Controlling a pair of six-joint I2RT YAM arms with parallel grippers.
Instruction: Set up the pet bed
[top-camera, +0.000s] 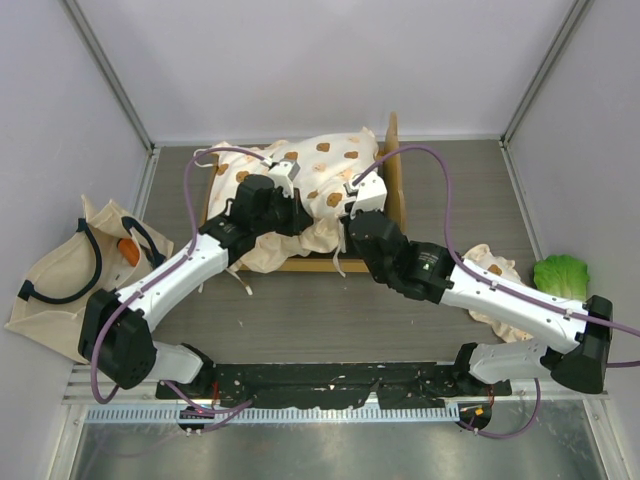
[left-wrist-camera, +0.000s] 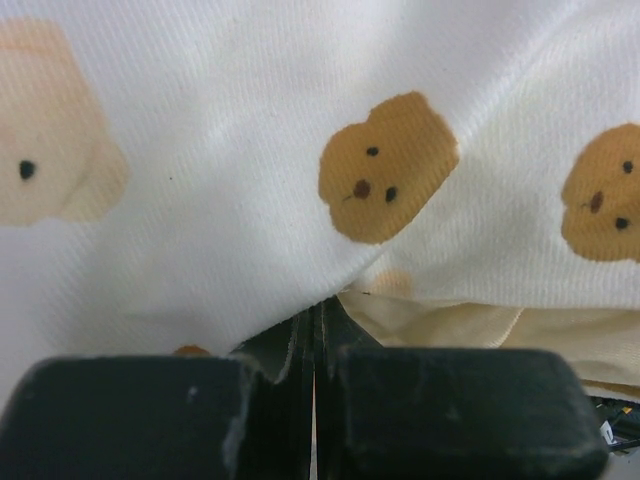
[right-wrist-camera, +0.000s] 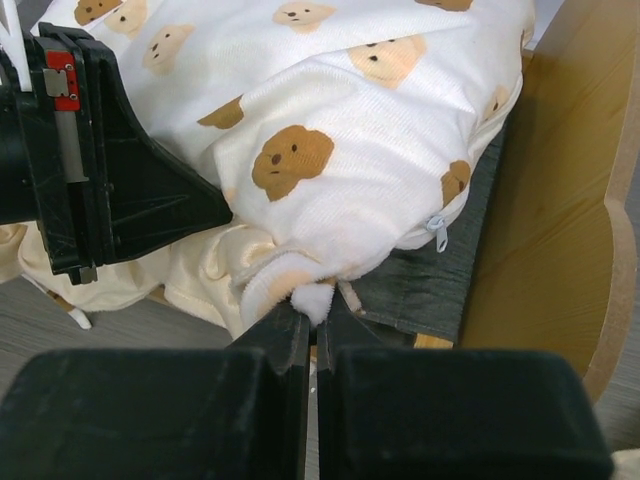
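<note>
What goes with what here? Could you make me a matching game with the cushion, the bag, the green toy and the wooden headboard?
Things:
1. cushion
2. tote bag
3. lettuce toy
4. headboard

Descriptions:
A. green, lying at the far right
B. cream with bear faces, pinched by the left tool and the right tool
C. beige with black handles, lying at the far left
D. light wood with a scalloped edge

Pairs: 1-B, 2-C, 3-A, 4-D

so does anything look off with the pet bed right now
The cushion is bunched up and crooked on the bed frame, with loose cream fabric spilling over the frame's near edge. The left gripper and right gripper each pinch its fabric.
</note>
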